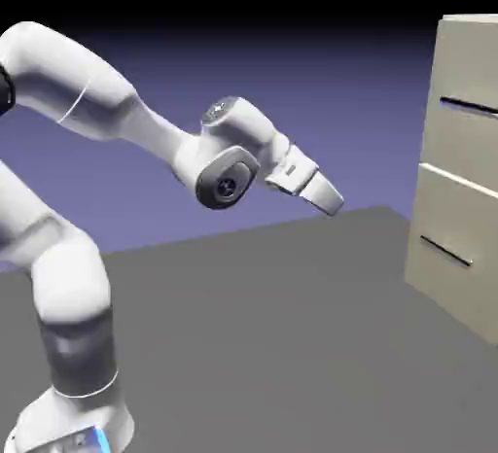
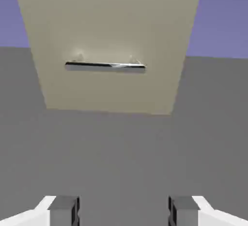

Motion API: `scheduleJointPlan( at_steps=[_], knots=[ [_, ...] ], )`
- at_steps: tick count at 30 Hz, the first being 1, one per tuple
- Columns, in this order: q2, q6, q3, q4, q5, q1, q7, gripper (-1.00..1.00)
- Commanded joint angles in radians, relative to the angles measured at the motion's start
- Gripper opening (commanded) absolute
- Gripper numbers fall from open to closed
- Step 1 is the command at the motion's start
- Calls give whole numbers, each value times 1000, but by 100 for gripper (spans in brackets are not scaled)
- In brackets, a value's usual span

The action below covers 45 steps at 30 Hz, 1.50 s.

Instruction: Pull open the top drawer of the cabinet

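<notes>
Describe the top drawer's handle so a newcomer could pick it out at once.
Find the tall beige cabinet at the exterior view's right edge. On its front are two drawer fronts, each with a thin dark bar. The top drawer's handle is the bar above the pale ledge between the fronts; its look-alike sits below that ledge.

Cabinet point(image 1: 457, 179) at ext. view's right; top drawer point(image 1: 470, 72) apparently above lower point(image 1: 457, 237).

Grey table point(image 1: 243, 344); beige cabinet point(image 1: 447, 218), white robot base point(image 1: 73, 420) on it.
</notes>
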Motion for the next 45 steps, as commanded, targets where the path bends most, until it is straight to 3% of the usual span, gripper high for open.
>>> scheduleJointPlan(
  at_steps=[1,45],
  knots=[
    [-17,-8,20,21,44,-36,12,0],
    [-777,-376,895,951,1957,-1596,525,0]
  ],
)
